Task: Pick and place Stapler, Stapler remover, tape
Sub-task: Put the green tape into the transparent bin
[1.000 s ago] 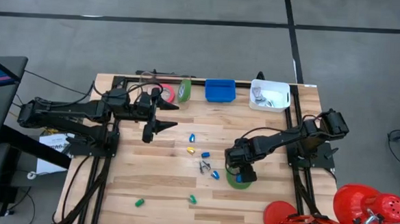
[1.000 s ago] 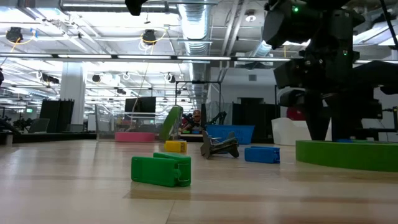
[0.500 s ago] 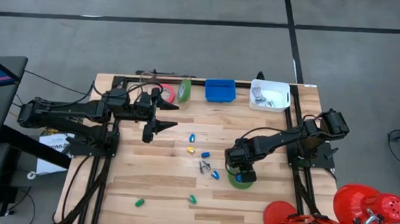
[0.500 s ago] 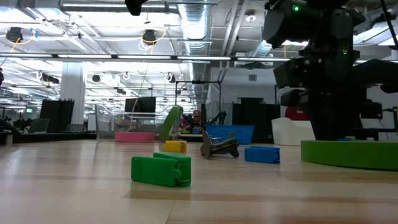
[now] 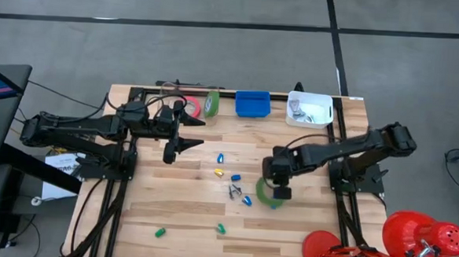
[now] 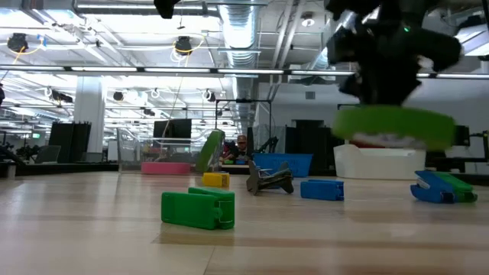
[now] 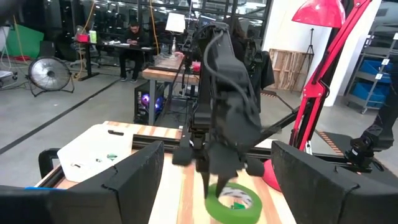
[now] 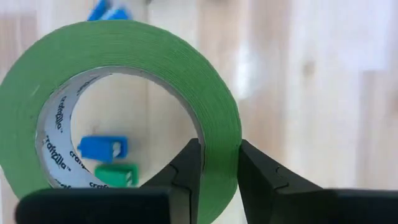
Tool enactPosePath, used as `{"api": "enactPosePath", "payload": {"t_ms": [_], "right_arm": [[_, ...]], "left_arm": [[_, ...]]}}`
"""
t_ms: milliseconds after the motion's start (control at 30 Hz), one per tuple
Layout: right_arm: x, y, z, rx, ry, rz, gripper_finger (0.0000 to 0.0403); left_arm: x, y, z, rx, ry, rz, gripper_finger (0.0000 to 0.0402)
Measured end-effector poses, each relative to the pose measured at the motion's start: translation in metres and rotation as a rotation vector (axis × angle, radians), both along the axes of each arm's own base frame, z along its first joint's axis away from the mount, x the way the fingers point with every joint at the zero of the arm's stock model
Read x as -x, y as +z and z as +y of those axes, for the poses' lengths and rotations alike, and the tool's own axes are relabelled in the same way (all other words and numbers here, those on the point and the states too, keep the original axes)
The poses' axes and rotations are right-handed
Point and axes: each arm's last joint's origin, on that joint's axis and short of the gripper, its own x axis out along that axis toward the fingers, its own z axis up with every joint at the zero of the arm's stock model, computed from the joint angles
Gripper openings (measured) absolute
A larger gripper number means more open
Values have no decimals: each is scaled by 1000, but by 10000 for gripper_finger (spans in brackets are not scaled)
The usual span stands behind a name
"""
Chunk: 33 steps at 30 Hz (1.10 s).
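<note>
Right of the table's middle, the right gripper (image 5: 277,190) pinches the wall of a green tape roll (image 5: 267,193), one finger inside the ring and one outside, as the right wrist view shows (image 8: 214,158). The low view has the roll (image 6: 393,126) in the air, clear of the wooden table (image 5: 186,213) and roughly level. Just at its 9 o'clock on the boards lie a metal staple remover (image 5: 234,192) and a small blue stapler (image 5: 247,200). Toward 10 o'clock from the roll sit a yellow stapler (image 5: 218,173) and another blue one (image 5: 221,156); two small green staplers (image 5: 159,233) lie near the table's 7 o'clock edge.

At the table's 12 o'clock edge a second green roll (image 5: 212,104) stands on edge beside a pink-red roll (image 5: 191,107), with a blue bin (image 5: 252,103) and a white bin (image 5: 309,109) further toward 1 o'clock.

The left gripper (image 5: 184,132) waits at about 10 o'clock on the table, fingers spread wide and holding nothing.
</note>
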Motion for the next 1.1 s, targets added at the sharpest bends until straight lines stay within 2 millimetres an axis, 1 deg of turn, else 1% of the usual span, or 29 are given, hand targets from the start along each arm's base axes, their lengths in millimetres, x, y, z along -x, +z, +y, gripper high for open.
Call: {"api": "enactPosePath", "payload": {"t_ms": [233,333,600,700,867,1100], "right_arm": [[4,40,-25,54,-135,-163,69],[5,54,-36,85,-194,-219,69],[-2,90,-59,134,-271,-343,69],[-7,104,-64,146,-265,-412,68],[-13,132,-70,160,-260,-536,68],[-20,174,-70,181,-234,-759,68]], "left_arm": [[0,1,0,2,0,-9,285],[0,1,0,2,0,-11,285],[0,6,0,0,-1,-59,285],[1,10,0,22,-8,-100,285],[2,17,-3,63,-98,-169,285],[2,20,-4,104,-142,-204,285]]}}
